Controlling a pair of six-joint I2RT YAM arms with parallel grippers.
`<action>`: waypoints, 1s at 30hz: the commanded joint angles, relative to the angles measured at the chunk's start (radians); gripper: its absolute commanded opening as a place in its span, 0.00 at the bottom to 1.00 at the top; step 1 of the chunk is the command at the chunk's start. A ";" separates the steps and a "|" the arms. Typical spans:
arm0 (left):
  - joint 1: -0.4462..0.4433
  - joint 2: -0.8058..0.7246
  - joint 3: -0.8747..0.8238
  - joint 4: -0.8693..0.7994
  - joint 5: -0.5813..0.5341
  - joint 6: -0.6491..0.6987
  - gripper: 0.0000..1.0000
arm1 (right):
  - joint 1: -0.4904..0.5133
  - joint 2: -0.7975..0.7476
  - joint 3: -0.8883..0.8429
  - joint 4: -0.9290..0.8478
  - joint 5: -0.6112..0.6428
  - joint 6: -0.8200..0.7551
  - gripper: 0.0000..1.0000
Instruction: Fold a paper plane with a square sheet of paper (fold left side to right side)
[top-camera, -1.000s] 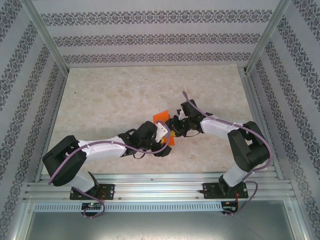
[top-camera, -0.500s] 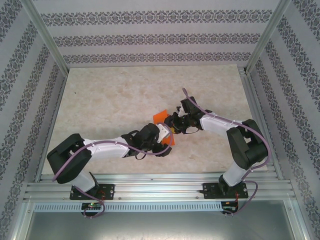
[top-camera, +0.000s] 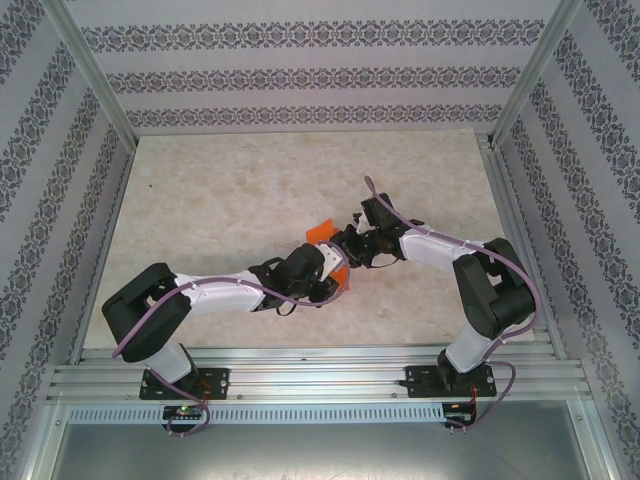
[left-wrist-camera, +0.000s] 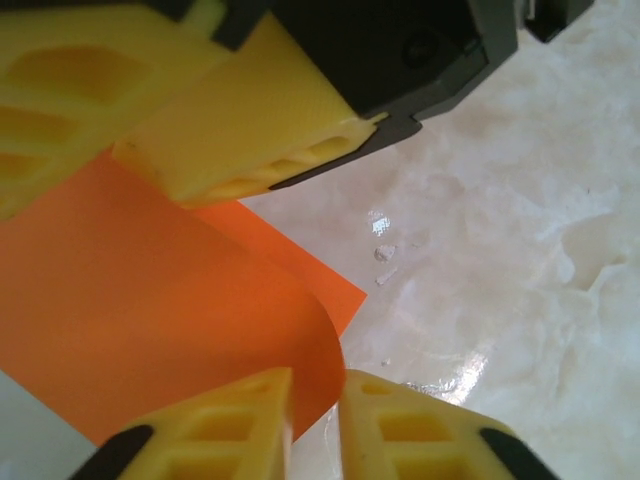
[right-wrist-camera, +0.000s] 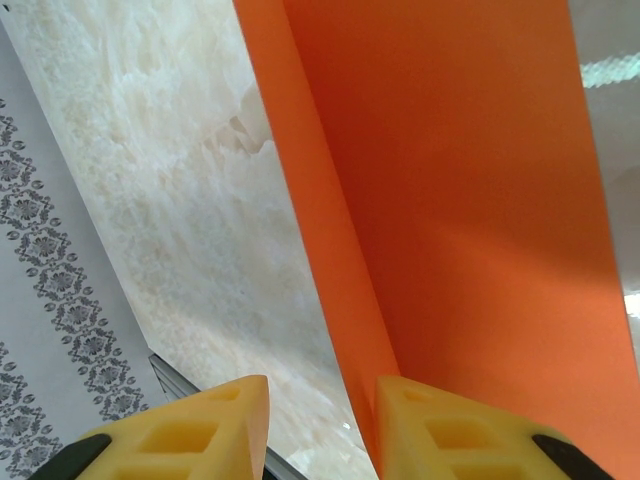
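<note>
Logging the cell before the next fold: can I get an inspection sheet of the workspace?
Surface: glossy marbled table, with glare patches.
Job's things: orange paper, one side curled over the layer beneath; no finished plane.
Clutter: a few white flecks on the table beside the paper.
Grippers: left gripper closing on the paper's curled edge; right gripper has its jaws apart, with the paper against one finger.
Cables: a purple cable runs along each arm in loose loops.
Surroundings: patterned walls, aluminium frame.
</note>
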 joint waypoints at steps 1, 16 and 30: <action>-0.013 -0.006 0.025 0.025 0.004 0.009 0.10 | 0.003 0.008 -0.004 0.013 -0.007 0.001 0.33; 0.085 -0.042 -0.041 0.095 0.220 -0.038 0.00 | -0.022 -0.043 0.000 -0.095 0.061 -0.120 0.40; 0.220 -0.040 -0.073 0.113 0.356 -0.051 0.00 | -0.053 -0.174 -0.127 -0.088 0.102 -0.258 0.34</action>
